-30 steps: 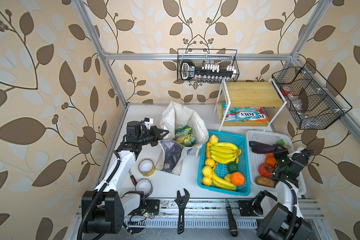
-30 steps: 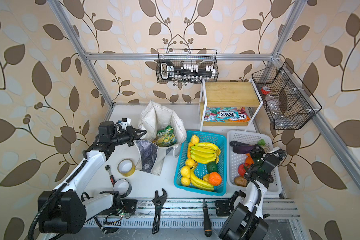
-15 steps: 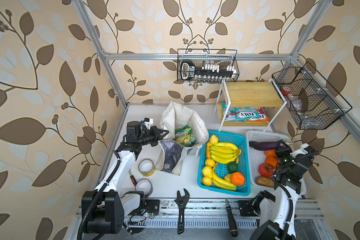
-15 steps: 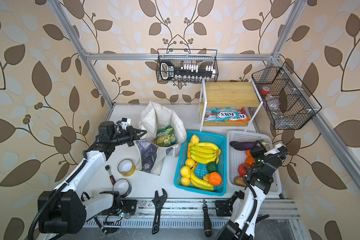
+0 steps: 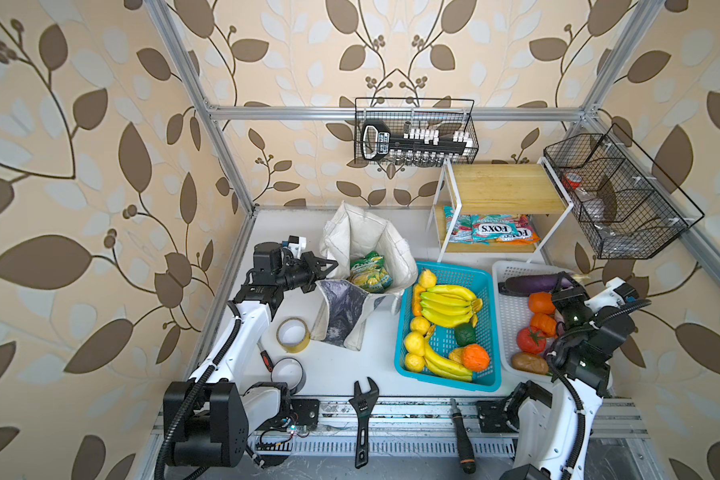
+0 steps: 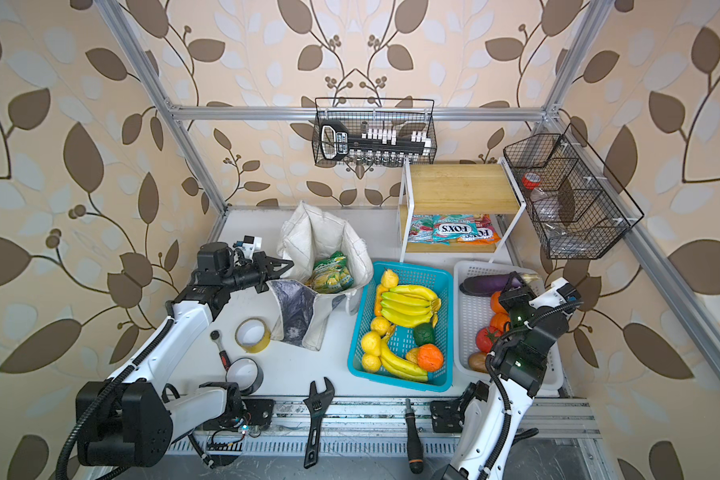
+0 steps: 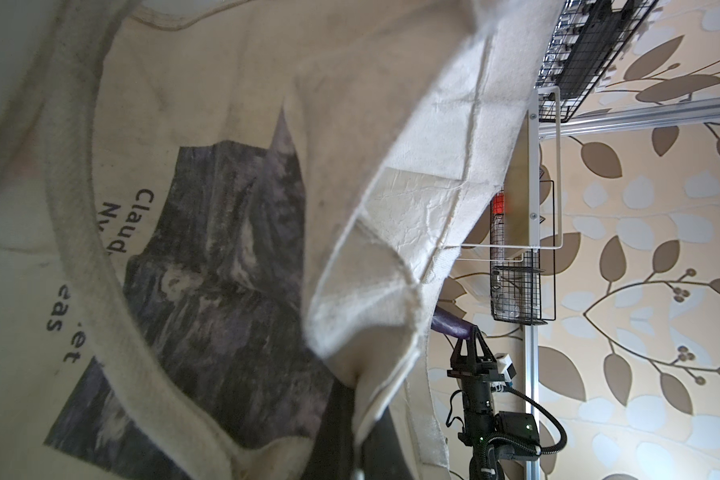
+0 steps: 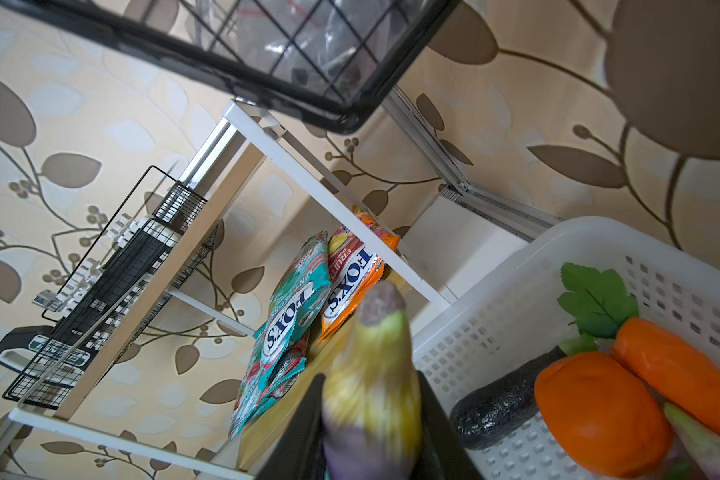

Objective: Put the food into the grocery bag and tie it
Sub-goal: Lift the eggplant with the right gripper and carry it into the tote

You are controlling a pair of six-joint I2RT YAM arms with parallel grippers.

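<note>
The grocery bag [image 5: 362,245] [image 6: 321,239] stands open at the back left, with a green snack packet [image 5: 368,274] [image 6: 331,276] inside it. My left gripper [image 5: 328,264] [image 6: 287,263] [image 7: 356,424] is shut on the bag's left rim, and cloth fills the left wrist view. My right gripper [image 5: 568,283] [image 6: 516,283] [image 8: 371,386] hangs over the white basket [image 5: 512,328], shut on a yellow-and-purple toy vegetable [image 8: 371,357]. Yellow citrus fruits [image 5: 414,343] and an orange one [image 5: 474,357] lie in the blue basket [image 5: 445,374].
Bananas [image 5: 445,303] fill the blue basket. An eggplant [image 5: 528,284], tomato and carrots lie in the white basket. A white shelf [image 5: 499,187] holding candy bags stands behind. Tape rolls [image 5: 294,334], a wrench [image 5: 364,405] and a screwdriver lie at the front.
My right gripper has risen out of the white basket with the toy vegetable and moved toward the back. The left arm has stayed on the bag's rim.
</note>
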